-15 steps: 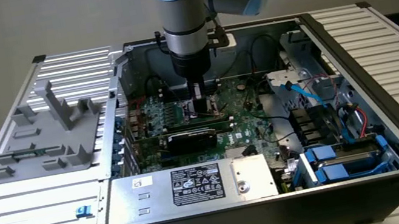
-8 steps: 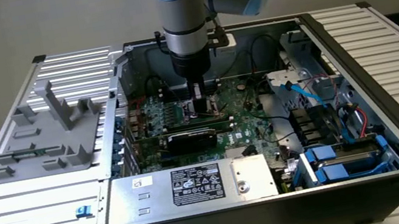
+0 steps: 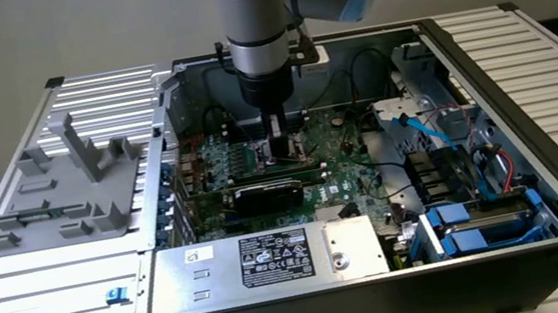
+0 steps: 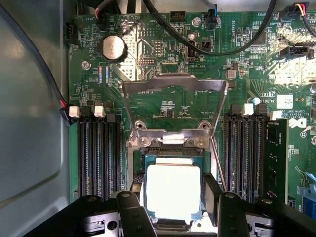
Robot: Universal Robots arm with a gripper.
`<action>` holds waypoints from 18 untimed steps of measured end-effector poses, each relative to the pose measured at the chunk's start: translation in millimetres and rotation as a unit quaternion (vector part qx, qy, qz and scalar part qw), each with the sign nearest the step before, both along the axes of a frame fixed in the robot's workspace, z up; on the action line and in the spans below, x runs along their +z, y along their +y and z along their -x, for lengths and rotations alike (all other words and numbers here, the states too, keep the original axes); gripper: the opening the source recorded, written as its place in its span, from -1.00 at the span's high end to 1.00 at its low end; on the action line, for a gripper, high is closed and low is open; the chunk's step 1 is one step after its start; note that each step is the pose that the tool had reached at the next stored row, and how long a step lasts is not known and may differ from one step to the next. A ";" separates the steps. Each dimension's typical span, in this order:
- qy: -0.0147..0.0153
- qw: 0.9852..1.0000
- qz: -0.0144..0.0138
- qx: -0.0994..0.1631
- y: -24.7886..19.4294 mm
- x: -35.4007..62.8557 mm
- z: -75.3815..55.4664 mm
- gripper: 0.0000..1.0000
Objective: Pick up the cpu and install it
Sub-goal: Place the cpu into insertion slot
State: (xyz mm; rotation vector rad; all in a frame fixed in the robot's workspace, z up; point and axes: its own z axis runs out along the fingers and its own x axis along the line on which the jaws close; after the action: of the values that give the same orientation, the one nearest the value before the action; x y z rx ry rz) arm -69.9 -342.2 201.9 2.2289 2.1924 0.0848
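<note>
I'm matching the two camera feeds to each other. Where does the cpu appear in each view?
Exterior view: hidden beneath the gripper, which reaches down onto the middle of the green motherboard.
Wrist view: the cpu is the bright silver square clamped in the gripper, next to the hinge of the raised metal frame.
Shared landmark: the green motherboard.

No line of print can be read clearly. The black-and-white label (image 3: 274, 258) on the silver box (image 3: 182, 287) carries rows of white text and small marks — all too fine to make out. A small white sticker (image 3: 201, 254) beside it is just as unreadable. On the motherboard (image 4: 168, 106), white printed codes stand by the parts, and a white tag (image 4: 285, 101) bears dark print — none legible.
</note>
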 end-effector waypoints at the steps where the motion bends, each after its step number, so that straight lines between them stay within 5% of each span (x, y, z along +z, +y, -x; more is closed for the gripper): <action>1: 0.000 1.000 0.000 0.000 0.0 1.3 0.0 -0.11; 3: 0.000 1.000 0.002 0.000 0.2 2.9 0.1 -0.11; 12: 0.000 1.000 0.020 0.000 5.2 3.4 0.2 -0.11; 18: -0.001 1.000 0.020 0.000 5.5 2.7 0.7 -0.11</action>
State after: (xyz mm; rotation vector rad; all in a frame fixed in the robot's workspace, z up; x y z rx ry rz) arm -70.6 -336.8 204.6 2.2062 2.1737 0.0413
